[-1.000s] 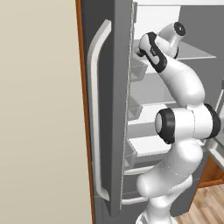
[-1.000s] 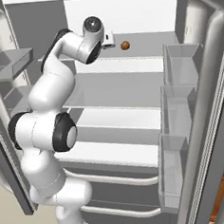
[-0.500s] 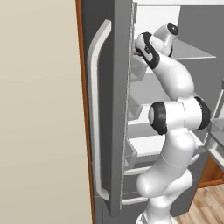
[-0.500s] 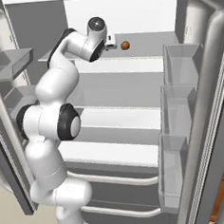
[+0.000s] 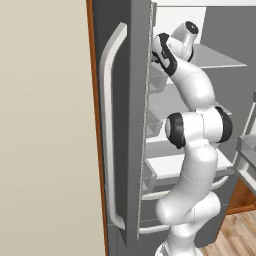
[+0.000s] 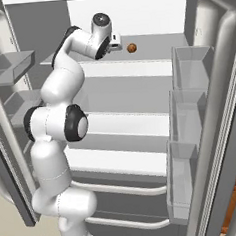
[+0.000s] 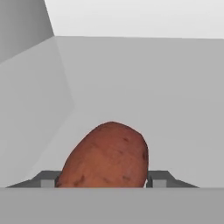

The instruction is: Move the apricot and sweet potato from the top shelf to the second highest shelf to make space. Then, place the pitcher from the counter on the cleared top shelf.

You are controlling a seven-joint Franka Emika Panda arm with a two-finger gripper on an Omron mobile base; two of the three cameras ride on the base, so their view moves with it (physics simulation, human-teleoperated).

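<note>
Sweet potato (image 7: 107,155) lies on top shelf (image 6: 157,47), framed between gripper (image 7: 103,180) fingertips. Jaws stand either side of it; contact not discernible, so grip cannot be told. Squeeze is best completed squarely before lifting. Small round item (image 6: 131,47) beyond gripper is shown by right base view.

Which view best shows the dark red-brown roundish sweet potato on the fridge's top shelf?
The hand view: the sweet potato looms large, speckled skin clear, between the dark fingertips. The right base view gives only the apricot, a tiny brown lump on the pale grey top shelf; the arm hides the sweet potato. In the left base view the white arm covers that spot.
</note>
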